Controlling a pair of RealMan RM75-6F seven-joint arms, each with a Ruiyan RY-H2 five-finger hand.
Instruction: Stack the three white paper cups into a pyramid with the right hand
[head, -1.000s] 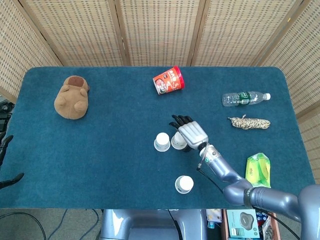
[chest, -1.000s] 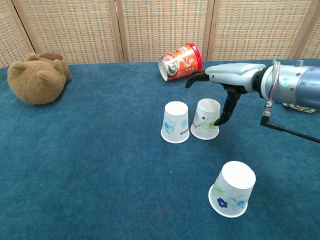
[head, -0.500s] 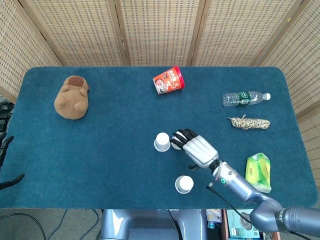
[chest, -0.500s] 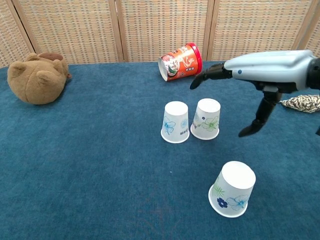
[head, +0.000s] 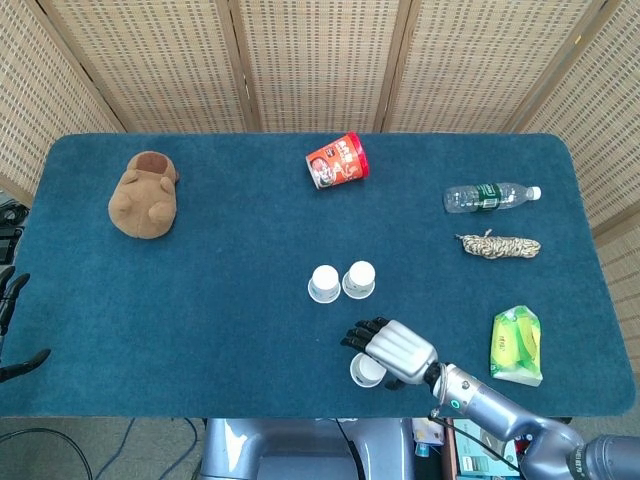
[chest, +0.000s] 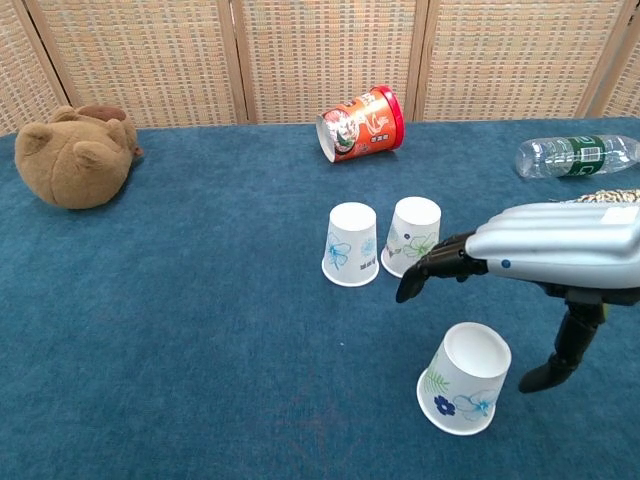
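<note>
Two white paper cups stand upside down, side by side, in the middle of the blue table: the left one (head: 324, 283) (chest: 350, 244) and the right one (head: 359, 279) (chest: 413, 237). The third cup (head: 366, 371) (chest: 464, 379) stands upside down nearer the front edge. My right hand (head: 393, 351) (chest: 540, 260) hovers open just above and to the right of this third cup, fingers spread over it and the thumb hanging down on its right. It holds nothing. My left hand is at the far left edge of the head view.
A red instant-noodle cup (head: 337, 161) (chest: 360, 124) lies on its side at the back. A brown plush toy (head: 146, 194) (chest: 71, 149) is far left. On the right lie a water bottle (head: 490, 196), a rope bundle (head: 498, 245) and a green packet (head: 517, 345).
My right hand moved away from the right cup of the pair toward the front edge until it hovers over the third cup.
</note>
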